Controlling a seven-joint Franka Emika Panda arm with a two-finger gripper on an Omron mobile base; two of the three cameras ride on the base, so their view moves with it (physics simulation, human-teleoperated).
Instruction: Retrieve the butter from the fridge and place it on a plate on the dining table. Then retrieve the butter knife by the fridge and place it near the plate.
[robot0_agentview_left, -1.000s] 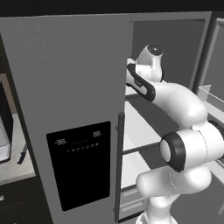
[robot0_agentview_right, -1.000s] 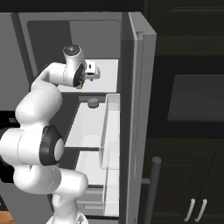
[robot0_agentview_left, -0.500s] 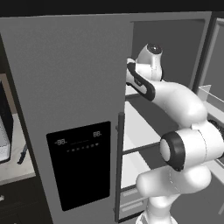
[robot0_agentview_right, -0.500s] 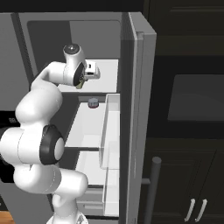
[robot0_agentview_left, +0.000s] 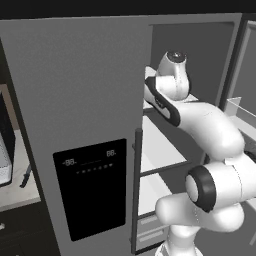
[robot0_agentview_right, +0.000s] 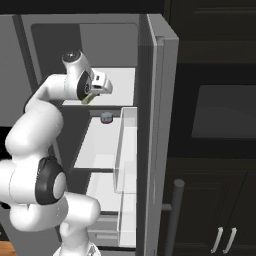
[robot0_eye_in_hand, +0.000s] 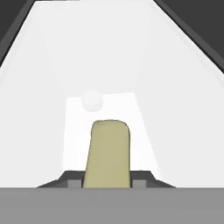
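The grey fridge (robot0_agentview_left: 90, 100) stands with its right door (robot0_agentview_right: 155, 100) open, and my arm reaches onto an upper white shelf (robot0_agentview_right: 120, 82). My gripper (robot0_eye_in_hand: 107, 183) is shut on the butter (robot0_eye_in_hand: 108, 151), a pale yellow stick that points away from the hand over the shelf. From the right base view the butter (robot0_agentview_right: 87, 99) pokes out under the hand, at the gripper (robot0_agentview_right: 91, 95). A slim dark butter knife (robot0_agentview_left: 25, 176) lies on the counter left of the fridge. The plate and the dining table are out of view.
A small dark round jar (robot0_agentview_right: 106, 117) sits on the shelf below the hand. Clear door bins (robot0_agentview_right: 125, 150) line the open door. Black cabinets (robot0_agentview_right: 215, 150) stand to the right. A pale round thing (robot0_eye_in_hand: 92, 100) lies further back on the shelf.
The fingers have closed on the butter. The arm has drawn back some way.
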